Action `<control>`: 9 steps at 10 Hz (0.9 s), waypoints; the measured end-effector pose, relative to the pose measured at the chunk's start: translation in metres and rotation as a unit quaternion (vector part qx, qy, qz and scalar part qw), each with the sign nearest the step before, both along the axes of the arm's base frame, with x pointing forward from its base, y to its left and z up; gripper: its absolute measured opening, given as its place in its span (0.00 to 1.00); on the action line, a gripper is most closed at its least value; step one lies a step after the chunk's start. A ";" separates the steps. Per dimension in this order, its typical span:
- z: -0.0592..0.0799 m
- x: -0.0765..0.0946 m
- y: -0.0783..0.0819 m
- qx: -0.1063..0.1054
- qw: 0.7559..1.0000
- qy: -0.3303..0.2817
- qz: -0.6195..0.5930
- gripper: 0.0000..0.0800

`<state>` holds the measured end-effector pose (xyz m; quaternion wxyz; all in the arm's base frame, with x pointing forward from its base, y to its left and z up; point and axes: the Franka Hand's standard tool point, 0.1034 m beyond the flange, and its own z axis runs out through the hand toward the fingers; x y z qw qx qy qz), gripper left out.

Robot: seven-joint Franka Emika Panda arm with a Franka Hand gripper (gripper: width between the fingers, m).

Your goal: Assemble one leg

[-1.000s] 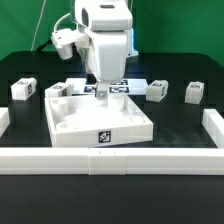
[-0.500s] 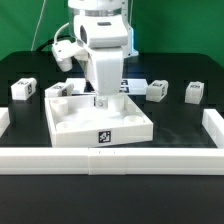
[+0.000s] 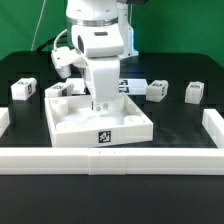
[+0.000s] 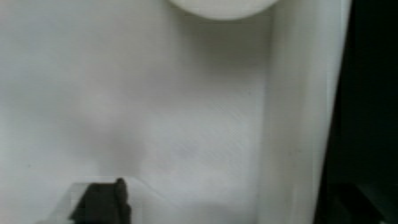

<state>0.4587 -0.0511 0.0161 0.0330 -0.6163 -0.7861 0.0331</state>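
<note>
Sliding toward the exterior view's left and lower since the earlier frames, the gripper (image 3: 98,103) now hangs just over the tray (image 3: 135,122) floor. Its jaws are apart. It carries no leg. The closest leg (image 3: 58,90) sits at the tray's far corner, so the pickup is likely still to come.

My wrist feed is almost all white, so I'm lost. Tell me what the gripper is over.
Observer: The gripper hangs low over the large tray-like part, toward its back.
Operator: List the legs.
Observer: Four, from the exterior view's left: leftmost leg, second leg by the tray's back corner, third leg, rightmost leg.
Operator: Report any held.
Observer: None; all four stand apart from the gripper.
</note>
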 end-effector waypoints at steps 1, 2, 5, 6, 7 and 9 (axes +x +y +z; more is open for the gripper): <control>0.000 0.000 0.000 0.000 1.000 0.000 0.000 0.49; 0.000 -0.001 0.000 0.000 1.000 0.001 0.000 0.31; 0.000 0.000 0.000 0.000 1.000 -0.001 -0.001 0.08; 0.000 0.000 0.000 0.000 1.000 -0.001 -0.001 0.08; 0.000 0.000 0.000 0.000 1.000 -0.001 -0.001 0.08; 0.000 0.000 0.000 0.000 1.000 -0.001 -0.001 0.08</control>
